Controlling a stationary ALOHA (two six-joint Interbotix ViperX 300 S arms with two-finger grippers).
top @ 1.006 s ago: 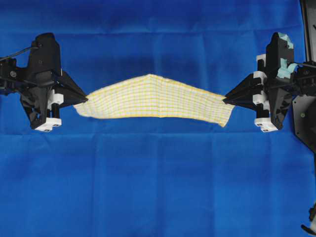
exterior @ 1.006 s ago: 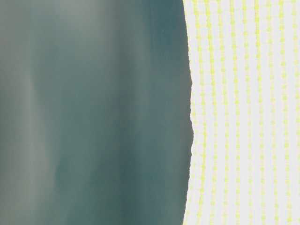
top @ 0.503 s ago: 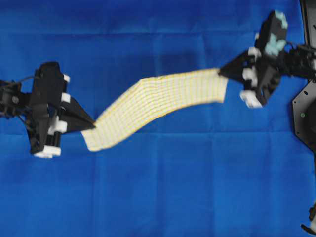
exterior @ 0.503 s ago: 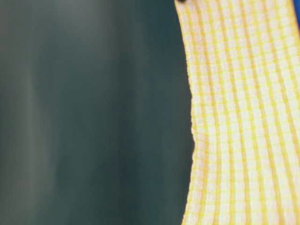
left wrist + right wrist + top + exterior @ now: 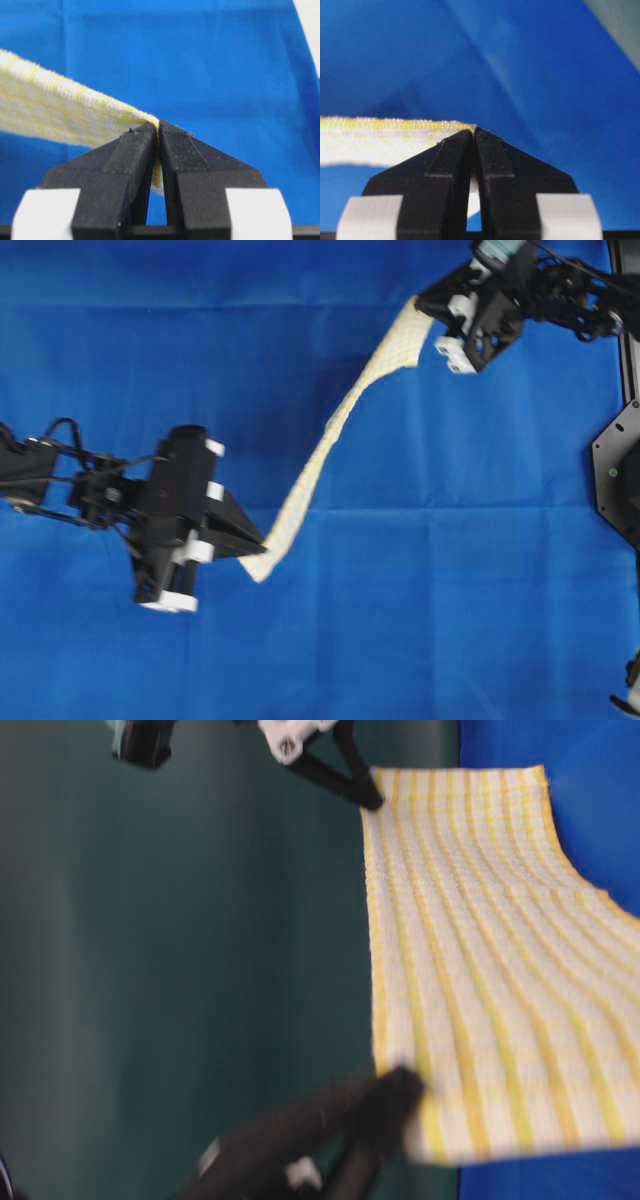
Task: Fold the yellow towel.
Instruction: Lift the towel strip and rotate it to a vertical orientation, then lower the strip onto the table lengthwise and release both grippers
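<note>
From table level the yellow towel [image 5: 480, 960] shows its broad face (overhead, edge-on), stretched diagonally between left claw [image 5: 262, 548] and right claw [image 5: 418, 306], both clenched on its corners.

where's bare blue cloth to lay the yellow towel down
Bare blue cloth spreads right of the yellow towel, below the right gripper. Another bare patch lies upper left, above the left gripper. The diagonal between the two is crowded.

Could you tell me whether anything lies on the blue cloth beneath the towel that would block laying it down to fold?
Nothing visible does. The towel hangs between the left gripper and right gripper, each shut on an end, and the blue cloth below shows only bare fabric.
</note>
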